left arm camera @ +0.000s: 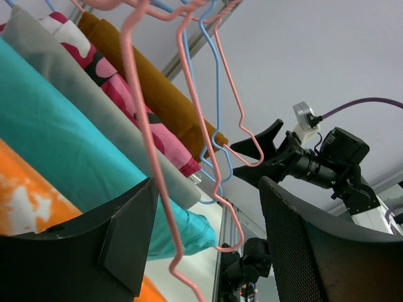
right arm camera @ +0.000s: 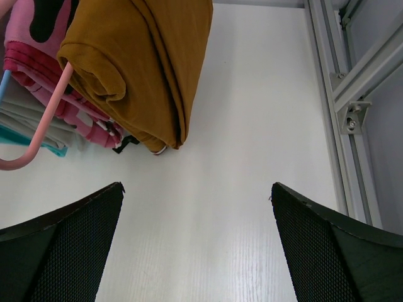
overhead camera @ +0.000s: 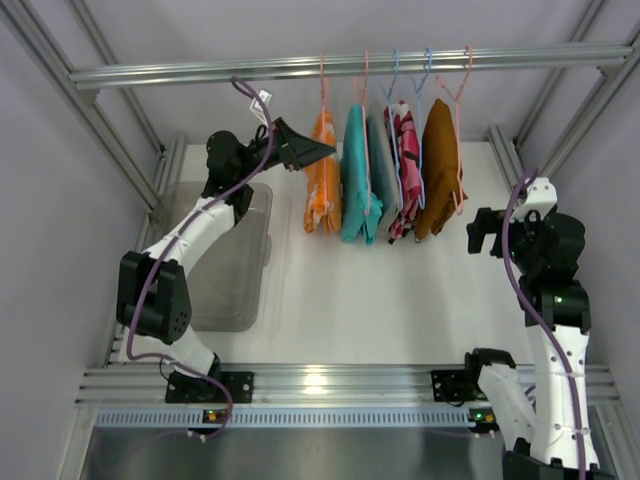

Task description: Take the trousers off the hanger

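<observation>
Trousers (left arm camera: 25, 195) partly behind left end effector (left arm camera: 208, 189)

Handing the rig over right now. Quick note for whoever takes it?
Left gripper: open, empty, up by the rail beside the trousers.
Right gripper: open, empty, near the brown garment at the row's right end.
Trousers hang on the hanger, leftmost on the rail.
Done: nothing yet. Left: grip the trousers, pull them off the hanger.
</observation>
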`<state>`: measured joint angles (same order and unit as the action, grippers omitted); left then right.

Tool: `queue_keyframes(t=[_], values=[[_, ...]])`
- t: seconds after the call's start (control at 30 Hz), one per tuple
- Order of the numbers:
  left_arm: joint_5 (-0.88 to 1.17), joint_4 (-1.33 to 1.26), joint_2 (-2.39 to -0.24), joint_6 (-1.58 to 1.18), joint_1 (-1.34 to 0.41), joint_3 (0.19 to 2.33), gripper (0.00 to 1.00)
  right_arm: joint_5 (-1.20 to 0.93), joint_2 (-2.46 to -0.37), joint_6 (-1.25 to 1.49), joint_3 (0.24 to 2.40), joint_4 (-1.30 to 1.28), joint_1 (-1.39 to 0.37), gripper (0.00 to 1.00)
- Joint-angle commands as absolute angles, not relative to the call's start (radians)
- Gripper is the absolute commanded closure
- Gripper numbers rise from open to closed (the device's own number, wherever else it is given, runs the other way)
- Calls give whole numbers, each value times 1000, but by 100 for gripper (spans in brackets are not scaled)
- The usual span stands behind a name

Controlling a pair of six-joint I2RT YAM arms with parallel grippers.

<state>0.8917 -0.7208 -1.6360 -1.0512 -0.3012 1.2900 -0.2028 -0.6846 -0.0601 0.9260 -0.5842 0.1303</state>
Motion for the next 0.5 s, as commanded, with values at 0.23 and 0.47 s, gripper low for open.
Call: queue_keyframes(t=[0.23, 0.47], values=[[804, -821, -1686, -1107, -313, 1324, 38, -227, -701, -74, 985, -555, 150, 1], [802, -897, -1680, -1178, -327, 1255, 49, -226, -690, -74, 971, -552, 150, 1]])
